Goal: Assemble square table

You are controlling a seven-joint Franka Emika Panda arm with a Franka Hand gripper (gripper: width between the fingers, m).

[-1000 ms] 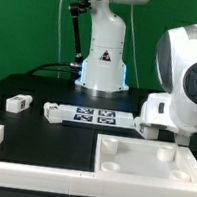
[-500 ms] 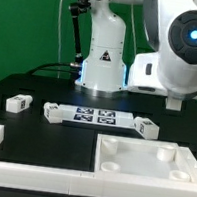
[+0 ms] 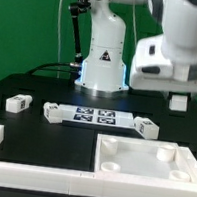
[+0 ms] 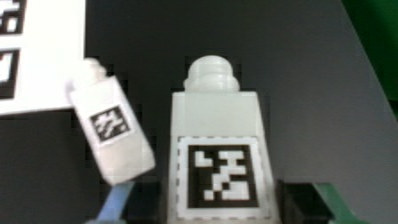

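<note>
1. The gripper (image 3: 179, 101) hangs above the black table (image 3: 23, 122), over the area behind the square tabletop (image 3: 128, 163), at the exterior view's right.
2. The square tabletop lies flat at the front of the table on the exterior view's right, recessed side up, with round sockets in its corners.
3. The marker board (image 3: 92, 116) lies behind the tabletop. One short leg (image 3: 145, 126) rests just beside the board's end, on the exterior view's right.
4. A lone leg (image 3: 18, 102) lies well apart, at the exterior view's left.
5. Low white border bars (image 3: 0, 140) frame the front corner on the exterior view's left.
6. In the wrist view, a central leg (image 4: 217, 150) fills the middle, tag facing the camera and rounded peg (image 4: 214, 72) pointing away.
7. A slanted leg (image 4: 107, 125) lies just beside it, tilted; contact cannot be told.
8. The fingertips (image 4: 306, 205) show on either side of the central leg's near end. The jaws pinch it.
</note>
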